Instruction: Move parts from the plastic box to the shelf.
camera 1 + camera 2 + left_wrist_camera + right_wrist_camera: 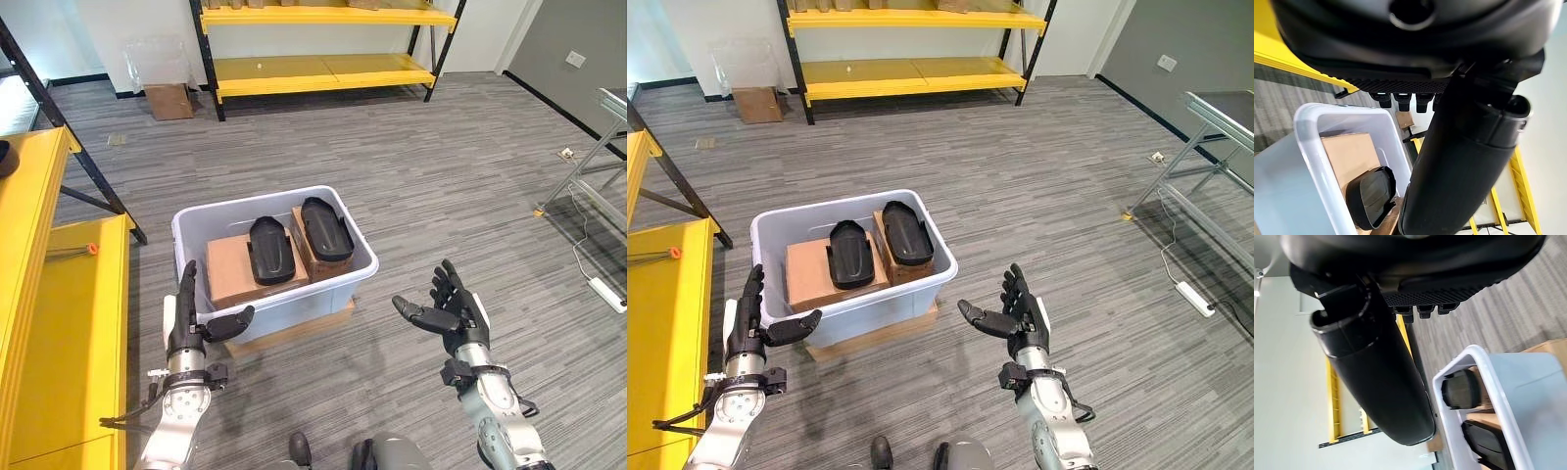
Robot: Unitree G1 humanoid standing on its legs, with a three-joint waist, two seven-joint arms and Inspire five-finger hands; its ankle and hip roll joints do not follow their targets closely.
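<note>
Hovering both hands spread — my left hand (186, 328) beside the plastic box (201, 217), my right hand (453, 311) apart — two black parts (271, 251) inside.

L hand (186, 328) and R hand (453, 311) raised, fingers straight, apparently holding nothing.

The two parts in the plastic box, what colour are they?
Black; both parts lie on brown cardboard boxes inside the box, clearest in the left eye view.
</note>
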